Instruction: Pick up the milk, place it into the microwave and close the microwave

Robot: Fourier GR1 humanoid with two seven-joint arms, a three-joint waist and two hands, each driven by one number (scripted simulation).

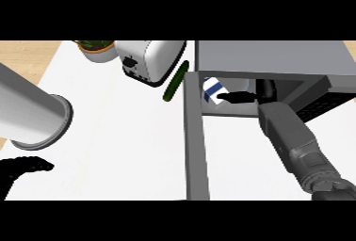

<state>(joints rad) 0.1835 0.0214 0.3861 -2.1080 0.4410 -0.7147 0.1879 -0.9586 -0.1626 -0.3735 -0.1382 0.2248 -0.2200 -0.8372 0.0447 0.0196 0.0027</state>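
The milk, a white carton with blue markings, stands inside the open microwave at its left side. My right hand reaches into the microwave cavity and its fingers curl against the carton's right side; the hand hides part of the carton. The microwave door is swung wide open and runs toward me as a long grey bar. Resting at the lower left edge of the view, my left hand has relaxed fingers and holds nothing.
A white toaster sits left of the microwave, with a green cucumber lying between them. A potted plant stands at the back left. A large grey-white cylindrical container fills the left side.
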